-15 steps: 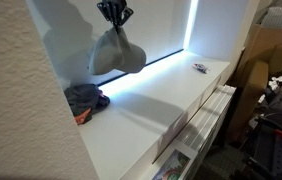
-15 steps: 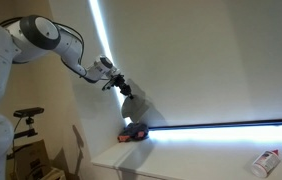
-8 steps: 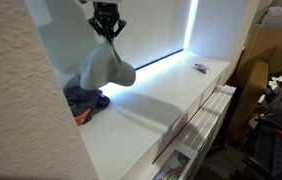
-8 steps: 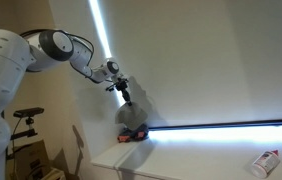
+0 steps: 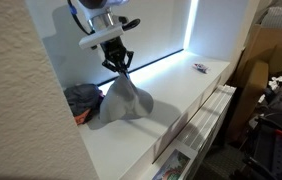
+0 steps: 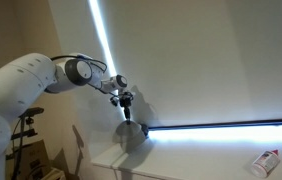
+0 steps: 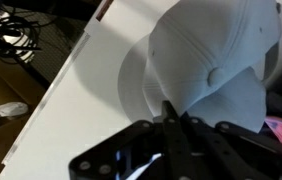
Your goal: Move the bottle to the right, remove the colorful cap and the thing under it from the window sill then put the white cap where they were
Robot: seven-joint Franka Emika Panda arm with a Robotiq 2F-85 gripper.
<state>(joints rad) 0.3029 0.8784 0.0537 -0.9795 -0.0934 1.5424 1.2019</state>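
Gripper fingers pinch white cap; if fabric slips, cap may drop onto fabric bundle at 9 o'clock vs. bare window sill.

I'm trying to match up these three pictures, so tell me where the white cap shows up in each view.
In an exterior view: the white cap is left of centre, hanging from the gripper low over the window sill.
In an exterior view: the white cap is at centre, in the lower half.
Wrist view: the white cap fills the upper right.
Shared landmark: the gripper, shut on the cap's fabric, shows in all three.
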